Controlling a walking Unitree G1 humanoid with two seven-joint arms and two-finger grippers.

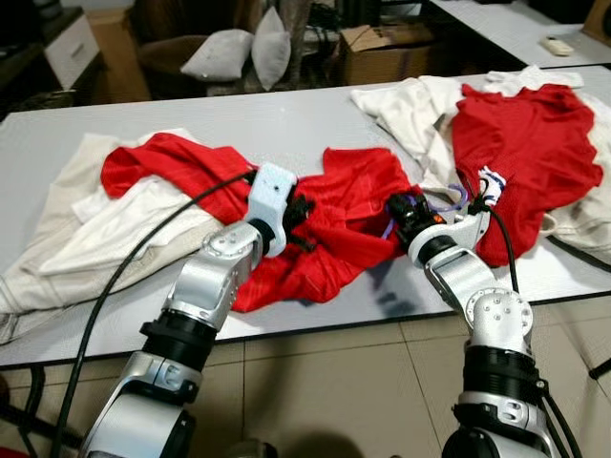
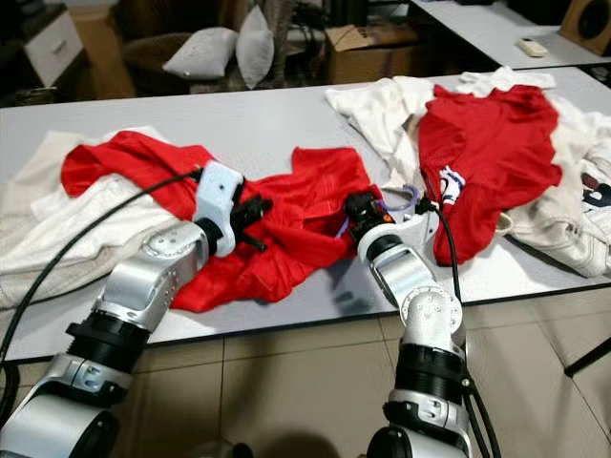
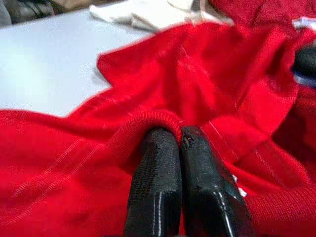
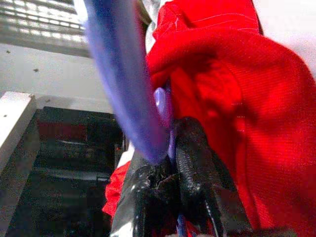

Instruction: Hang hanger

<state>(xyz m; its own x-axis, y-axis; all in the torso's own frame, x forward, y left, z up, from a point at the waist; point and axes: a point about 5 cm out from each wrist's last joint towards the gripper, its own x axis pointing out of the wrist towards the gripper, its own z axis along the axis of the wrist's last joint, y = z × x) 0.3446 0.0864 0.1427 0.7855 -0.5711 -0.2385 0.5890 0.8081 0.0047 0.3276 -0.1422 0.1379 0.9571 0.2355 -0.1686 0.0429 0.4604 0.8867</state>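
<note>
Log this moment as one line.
left gripper: shut on red shirt | right gripper: shut on purple hanger | table: shirts piled

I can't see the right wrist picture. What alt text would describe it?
The right gripper is shut on a purple plastic hanger, seen close up and blurred. A red shirt bunches right against the gripper, with a pale table edge beyond.

Red shirt [image 1: 348, 215] on grey table [image 1: 286, 119]; purple hanger [image 4: 123, 84] at its edge; cream garments [image 1: 76, 229] beside it.
</note>
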